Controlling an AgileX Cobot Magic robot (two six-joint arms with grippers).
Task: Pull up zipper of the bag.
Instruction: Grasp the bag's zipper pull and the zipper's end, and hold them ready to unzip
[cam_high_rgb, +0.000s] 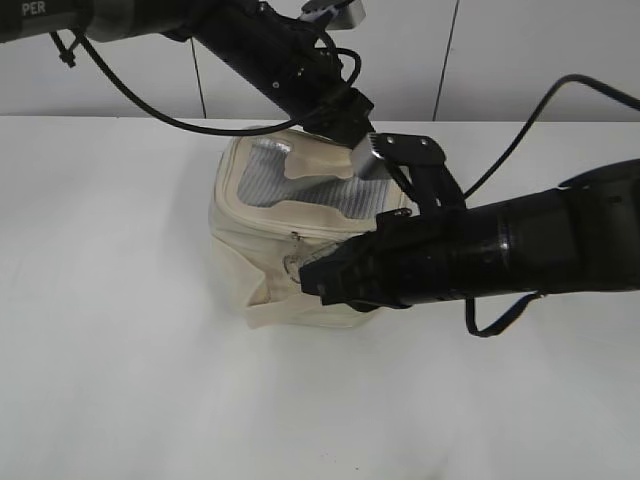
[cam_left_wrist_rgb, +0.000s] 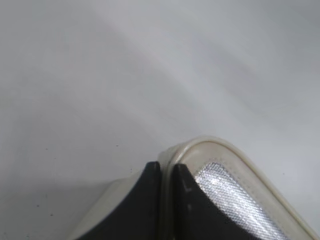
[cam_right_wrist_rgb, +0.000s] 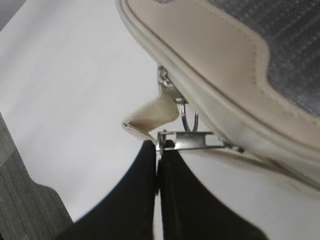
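The cream bag (cam_high_rgb: 262, 262) stands in the middle of the white table, its grey mesh lid (cam_high_rgb: 268, 172) facing up. My left gripper (cam_high_rgb: 362, 158) is shut on the bag's far lid rim; in the left wrist view its jaws (cam_left_wrist_rgb: 166, 169) pinch the cream rim (cam_left_wrist_rgb: 210, 146) beside the mesh (cam_left_wrist_rgb: 235, 197). My right gripper (cam_high_rgb: 306, 276) is at the middle of the bag's front side. In the right wrist view its jaws (cam_right_wrist_rgb: 158, 147) are shut on the end of a silver zipper slider pull (cam_right_wrist_rgb: 192, 140). A ring pull (cam_right_wrist_rgb: 189, 120) hangs above it and a second slider (cam_right_wrist_rgb: 163, 76) sits on the zipper track.
The white table (cam_high_rgb: 120, 350) spreads around the bag. A pale wall (cam_high_rgb: 520, 50) stands behind. Black cables (cam_high_rgb: 150, 105) hang from both arms above the table's rear. The right arm (cam_high_rgb: 520, 250) lies low across the right side.
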